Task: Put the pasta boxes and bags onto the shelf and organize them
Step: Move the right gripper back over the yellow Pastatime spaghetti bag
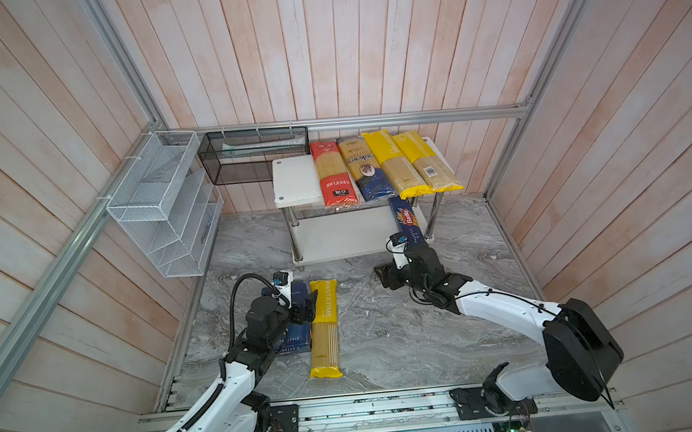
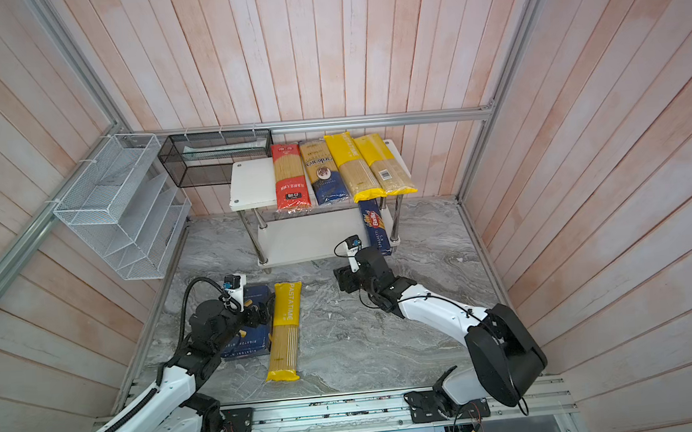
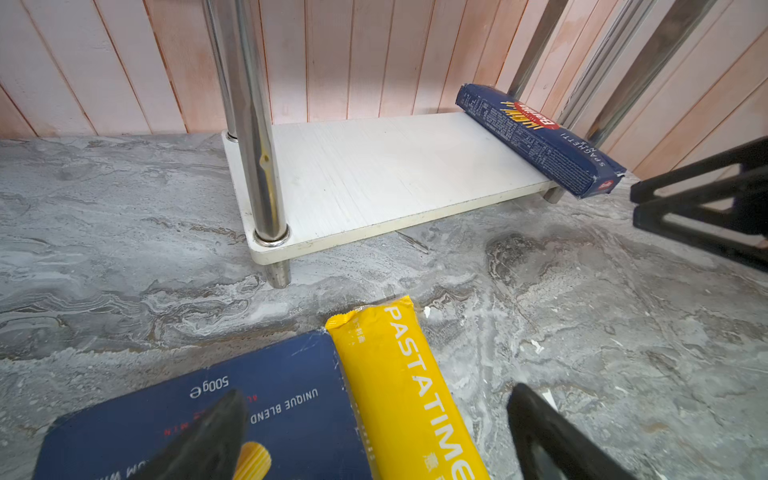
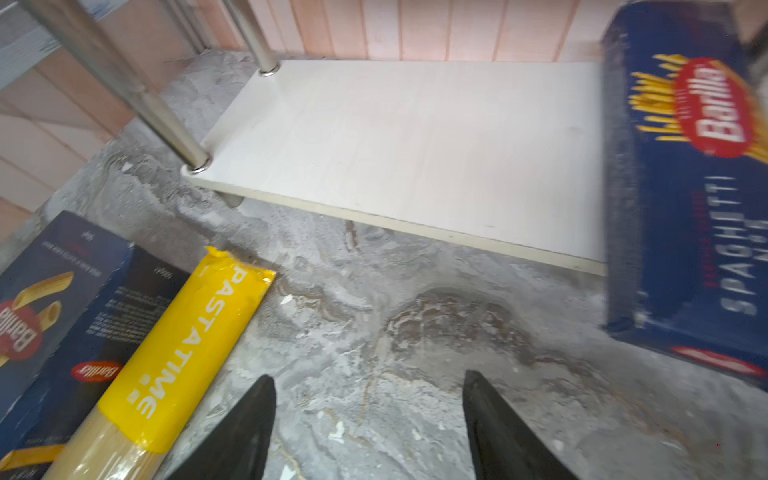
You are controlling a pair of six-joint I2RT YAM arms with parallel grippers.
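On the shelf's [image 1: 292, 183] top board lie a red-ended bag [image 1: 332, 176], a beige-and-navy bag [image 1: 364, 170] and two yellow-ended bags [image 1: 393, 163]. The narrow spaghetti box [image 1: 407, 221] [image 4: 690, 208] rests on the right end of the lower board [image 3: 374, 174], jutting past its front edge. A wide rigatoni box [image 1: 292, 341] [image 3: 270, 399] and a yellow-ended bag [image 1: 324, 331] [image 3: 407, 386] lie side by side on the marble table. My left gripper [image 1: 311, 307] [image 3: 378, 392] is open, held well above the rigatoni box's right edge. My right gripper [image 1: 384, 279] [image 4: 369, 376] is open over bare marble, left of the spaghetti box.
A white wire mesh rack [image 1: 165, 213] hangs on the left wall and a black mesh basket [image 1: 252, 154] on the back rail beside the shelf. Chrome posts [image 3: 257, 124] stand at the shelf's corners. Wooden walls close in three sides.
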